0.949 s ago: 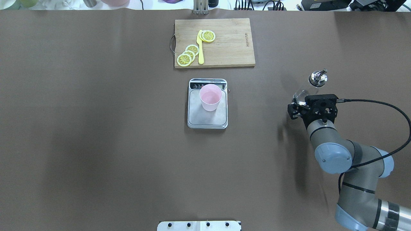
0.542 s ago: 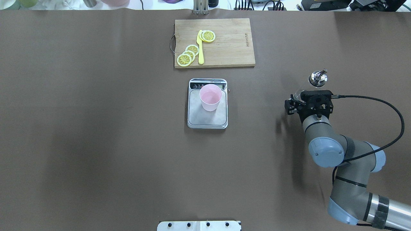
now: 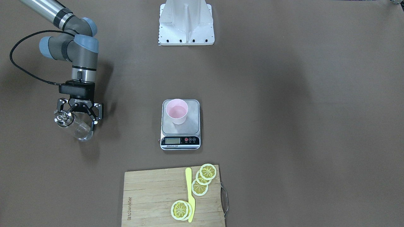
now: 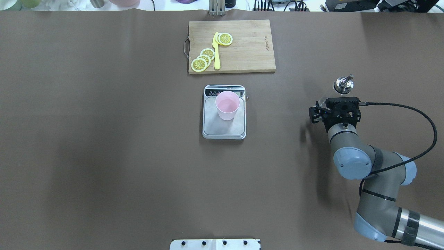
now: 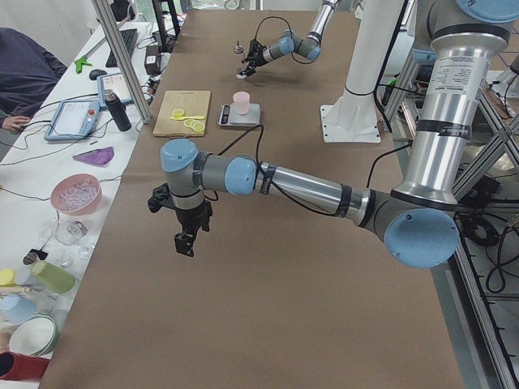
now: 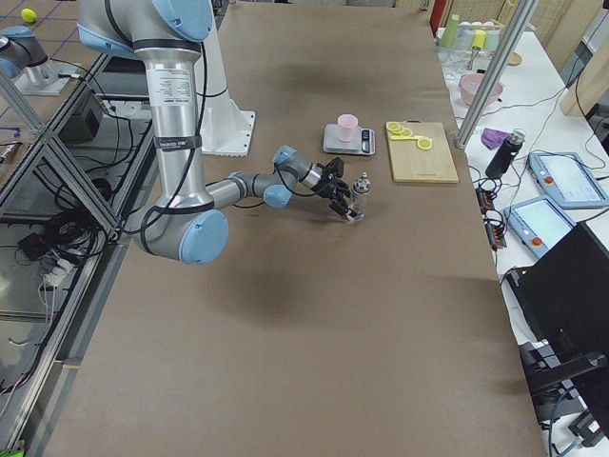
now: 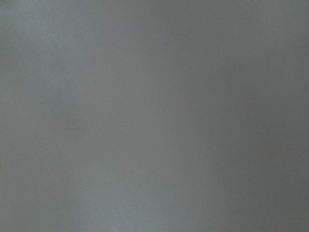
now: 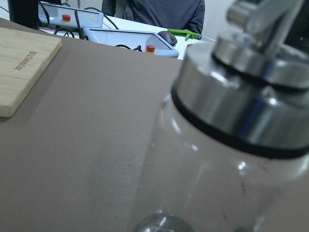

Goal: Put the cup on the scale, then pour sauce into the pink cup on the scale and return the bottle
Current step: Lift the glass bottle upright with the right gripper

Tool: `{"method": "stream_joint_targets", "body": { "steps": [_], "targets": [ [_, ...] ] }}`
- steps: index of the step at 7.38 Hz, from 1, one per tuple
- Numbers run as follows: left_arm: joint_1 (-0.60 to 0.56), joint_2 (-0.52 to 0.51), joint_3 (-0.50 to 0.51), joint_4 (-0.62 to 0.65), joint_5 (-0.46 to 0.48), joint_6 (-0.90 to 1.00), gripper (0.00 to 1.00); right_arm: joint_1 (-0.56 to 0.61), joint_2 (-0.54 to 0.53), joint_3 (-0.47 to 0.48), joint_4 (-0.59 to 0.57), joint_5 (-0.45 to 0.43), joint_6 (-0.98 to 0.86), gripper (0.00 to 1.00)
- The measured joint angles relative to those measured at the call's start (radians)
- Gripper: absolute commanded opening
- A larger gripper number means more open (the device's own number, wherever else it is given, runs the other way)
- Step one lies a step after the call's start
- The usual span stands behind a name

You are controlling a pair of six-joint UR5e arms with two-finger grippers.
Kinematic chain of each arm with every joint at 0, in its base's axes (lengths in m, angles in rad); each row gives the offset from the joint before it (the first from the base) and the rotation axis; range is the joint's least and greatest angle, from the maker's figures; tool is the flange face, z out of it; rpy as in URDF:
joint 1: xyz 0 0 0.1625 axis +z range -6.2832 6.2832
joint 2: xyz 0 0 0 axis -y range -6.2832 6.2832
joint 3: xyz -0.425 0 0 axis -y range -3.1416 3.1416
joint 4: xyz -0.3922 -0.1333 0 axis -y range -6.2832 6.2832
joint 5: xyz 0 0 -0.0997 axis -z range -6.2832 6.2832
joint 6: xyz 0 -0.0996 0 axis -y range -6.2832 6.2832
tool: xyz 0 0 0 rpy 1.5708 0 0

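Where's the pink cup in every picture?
Front-facing: cup at centre, on the scale, above its display.
Overhead: centre, on the scale, by its display end.
Exterior left: far, top middle.
Exterior right: far, top middle.
Left wrist: not in it.
Right wrist: not in it.
Shared landmark: the scale under the cup, next to the cutting board.

The cup (image 4: 227, 104) is pale pink; the scale (image 4: 224, 131) has a silver platform and a black front strip with one red button. The bottle (image 3: 80, 130) is clear glass with a shiny silver cap, and the right gripper (image 3: 78, 123) is black. On the plain brown table (image 4: 104, 139), the pale striped-grain wooden cutting board (image 4: 249, 52) carries yellow, white-rimmed lemon slices (image 4: 199, 64) and a yellow knife (image 4: 217, 61).
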State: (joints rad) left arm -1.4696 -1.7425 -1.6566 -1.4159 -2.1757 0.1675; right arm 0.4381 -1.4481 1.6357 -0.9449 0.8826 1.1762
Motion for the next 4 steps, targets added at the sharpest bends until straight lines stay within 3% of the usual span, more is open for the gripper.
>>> {"method": "stream_joint_targets", "body": {
  "steps": [2, 4],
  "targets": [
    [0.000, 0.000, -0.001, 0.000, 0.000, 0.000, 0.98, 0.004, 0.000, -0.009, 0.000, 0.000, -0.001, 0.86],
    [0.000, 0.000, -0.001, 0.000, 0.000, 0.000, 0.98, 0.005, 0.001, -0.018, 0.000, -0.001, -0.001, 0.61]
  ]
}}
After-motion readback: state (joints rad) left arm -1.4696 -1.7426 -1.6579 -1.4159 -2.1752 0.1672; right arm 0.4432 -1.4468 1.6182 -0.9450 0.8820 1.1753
